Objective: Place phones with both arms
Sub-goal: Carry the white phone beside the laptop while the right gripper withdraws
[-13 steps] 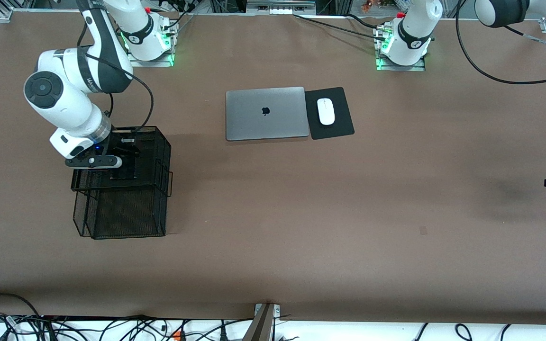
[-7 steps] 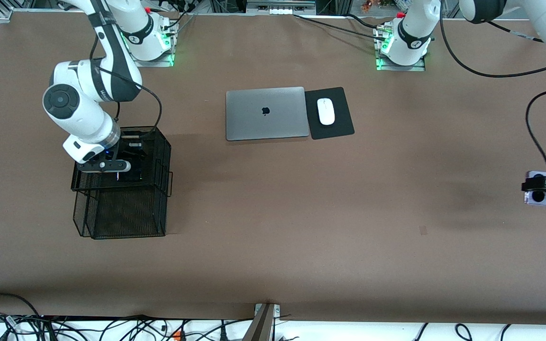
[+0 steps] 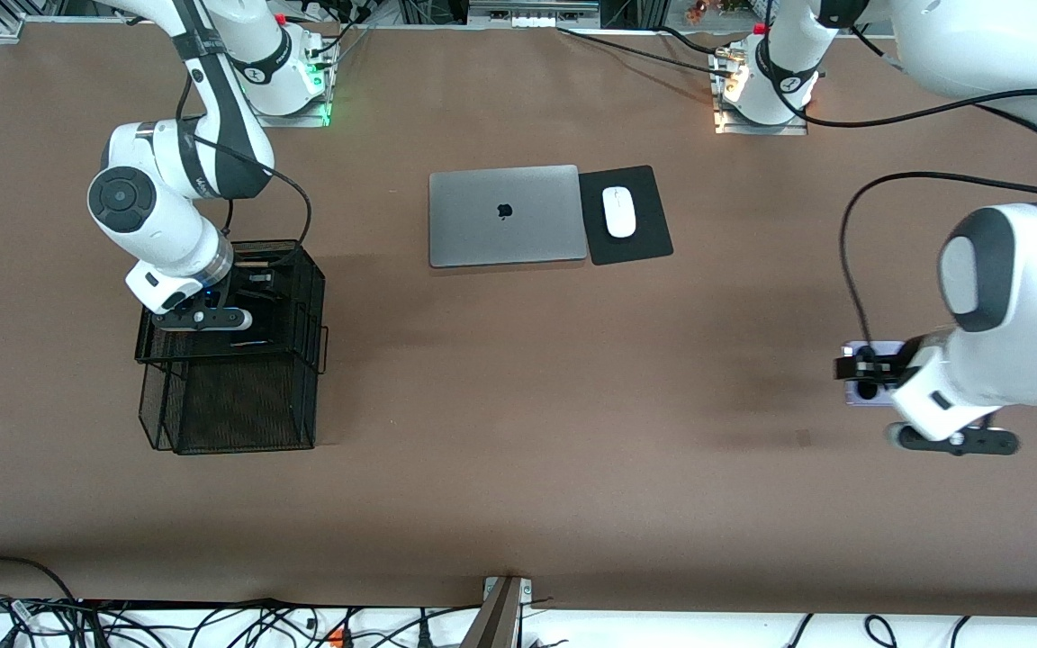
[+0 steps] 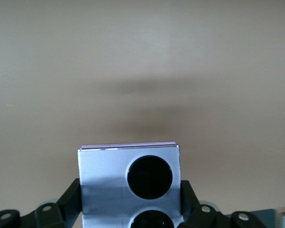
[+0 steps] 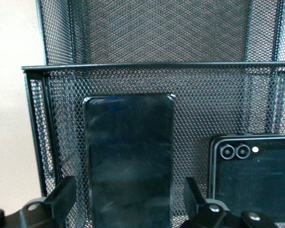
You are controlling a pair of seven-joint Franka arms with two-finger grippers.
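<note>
My right gripper (image 3: 253,304) hangs open over the upper tray of the black mesh basket (image 3: 230,405). In the right wrist view the long black slab phone (image 5: 128,142) lies flat on the tray's mesh between the spread fingers of the right gripper (image 5: 129,194), with a gap on each side. The small dark folded phone (image 5: 254,180) lies beside it in the same tray. My left gripper (image 3: 862,369) is shut on the lilac-white folded phone (image 3: 862,392), over the bare table toward the left arm's end. Two black lenses show on that phone (image 4: 104,175) between the left gripper (image 4: 130,197) fingers.
A closed grey laptop (image 3: 505,216) lies mid-table near the bases, with a white mouse (image 3: 618,211) on a black pad (image 3: 640,245) beside it. The basket has a lower mesh level nearer the front camera. Cables run along the table's front edge.
The right gripper has lowered into the basket tray and opened, letting go of the slab phone. The left arm has swung in from the table's end, carrying the lilac phone toward the middle.
</note>
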